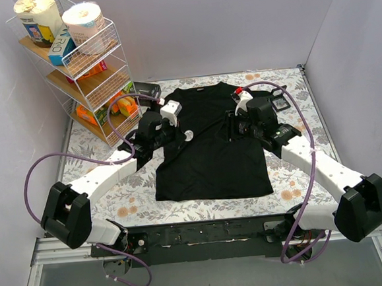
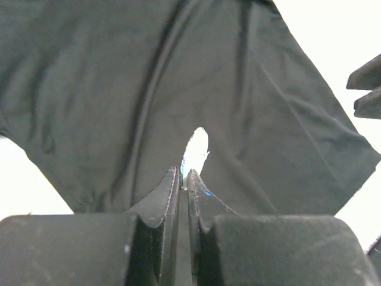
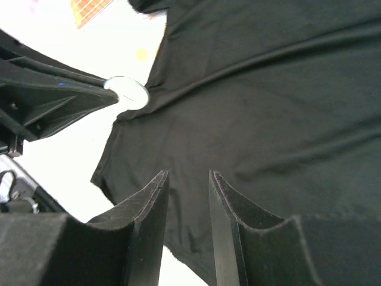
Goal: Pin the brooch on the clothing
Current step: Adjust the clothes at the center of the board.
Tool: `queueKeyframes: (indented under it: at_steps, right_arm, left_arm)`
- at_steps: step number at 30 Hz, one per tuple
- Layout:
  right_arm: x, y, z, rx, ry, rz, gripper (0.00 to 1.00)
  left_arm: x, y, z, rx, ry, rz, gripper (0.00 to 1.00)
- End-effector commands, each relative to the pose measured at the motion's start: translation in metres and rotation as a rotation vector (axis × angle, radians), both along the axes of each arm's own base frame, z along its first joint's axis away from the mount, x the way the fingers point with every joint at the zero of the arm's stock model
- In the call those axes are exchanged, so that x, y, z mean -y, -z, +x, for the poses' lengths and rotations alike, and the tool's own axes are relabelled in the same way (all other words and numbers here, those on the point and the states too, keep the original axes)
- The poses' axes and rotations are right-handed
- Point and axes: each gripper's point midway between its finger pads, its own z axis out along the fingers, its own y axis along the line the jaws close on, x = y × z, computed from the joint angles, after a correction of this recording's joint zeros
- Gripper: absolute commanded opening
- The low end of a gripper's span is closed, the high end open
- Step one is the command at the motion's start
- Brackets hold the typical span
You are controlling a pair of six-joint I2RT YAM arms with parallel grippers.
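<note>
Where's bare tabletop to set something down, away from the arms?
Bare table between the T-shirt hem and the arm bases; also the strip right of the right arm. Crowded: wire rack far left, and mid-shirt, where left gripper holding the brooch faces right gripper.

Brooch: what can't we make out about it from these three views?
- Left wrist: the brooch is edge-on and washed out by glare, and its lower part is hidden between the fingertips of the left gripper.
- Top external: it is only a pale speck, too small for detail.
- Right wrist: pin and clasp are not visible, and contact with the T-shirt cannot be told.
</note>
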Motion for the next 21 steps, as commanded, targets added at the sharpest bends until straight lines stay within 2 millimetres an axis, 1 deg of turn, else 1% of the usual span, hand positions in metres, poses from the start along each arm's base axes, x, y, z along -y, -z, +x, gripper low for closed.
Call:
queueKeyframes:
  at_steps: [1,2,3,4,5,6,7,8,9,11,12,14,15,16,17,18,19,20,21]
  right_arm:
    - [0.013,-0.009,0.031,0.082,0.106,-0.069,0.41]
    - [0.014,-0.009,0.034,0.093,0.119,-0.07,0.4]
    - [0.014,-0.007,0.034,0.095,0.122,-0.07,0.4]
    - [0.013,-0.01,0.037,0.114,0.124,-0.063,0.41]
    - [0.013,-0.01,0.038,0.118,0.123,-0.062,0.41]
    - [0.012,-0.007,0.037,0.118,0.117,-0.061,0.41]
    - [0.011,-0.007,0.038,0.121,0.111,-0.056,0.41]
    - [0.008,-0.004,0.041,0.123,0.106,-0.055,0.41]
    - [0.007,-0.003,0.042,0.124,0.103,-0.056,0.41]
    - [0.006,0.005,0.047,0.118,0.104,-0.061,0.4]
    - [0.005,0.007,0.048,0.116,0.107,-0.056,0.4]
    - [0.002,0.017,0.049,0.099,0.099,-0.053,0.4]
    - [-0.001,0.02,0.047,0.088,0.086,-0.042,0.4]
    - [-0.005,0.017,0.049,0.096,0.084,-0.017,0.4]
    - [-0.005,0.024,0.047,0.079,0.079,-0.017,0.4]
    - [-0.007,0.024,0.047,0.081,0.073,-0.004,0.4]
    - [-0.008,0.026,0.046,0.072,0.073,0.006,0.4]
    - [-0.008,0.032,0.043,0.058,0.065,0.007,0.4]
    - [-0.009,0.032,0.042,0.057,0.062,0.011,0.4]
  left_arm:
    - [-0.019,0.002,0.036,0.145,-0.124,0.248,0.0]
    - [-0.014,0.01,0.039,0.153,-0.119,0.294,0.0]
    - [-0.014,0.008,0.044,0.189,-0.114,0.337,0.0]
    - [-0.019,0.008,0.049,0.21,-0.147,0.382,0.0]
    - [-0.015,0.015,0.051,0.216,-0.141,0.415,0.0]
    - [-0.015,0.016,0.055,0.232,-0.144,0.444,0.0]
    - [-0.014,0.012,0.061,0.262,-0.138,0.473,0.0]
    - [-0.016,0.013,0.065,0.276,-0.15,0.51,0.0]
    - [-0.016,0.02,0.07,0.279,-0.15,0.533,0.0]
    - [-0.017,0.022,0.077,0.311,-0.137,0.586,0.0]
    - [-0.016,0.029,0.08,0.316,-0.128,0.605,0.0]
    - [-0.014,0.036,0.085,0.347,-0.084,0.661,0.0]
    - [-0.017,0.034,0.091,0.369,-0.1,0.683,0.0]
    - [-0.017,0.043,0.094,0.369,-0.095,0.714,0.0]
    - [-0.019,0.048,0.095,0.388,-0.066,0.761,0.0]
    - [-0.017,0.043,0.102,0.424,-0.077,0.764,0.0]
    - [-0.017,0.052,0.105,0.424,-0.069,0.791,0.0]
    - [-0.017,0.053,0.107,0.433,-0.061,0.805,0.0]
    - [-0.014,0.052,0.111,0.454,-0.046,0.82,0.0]
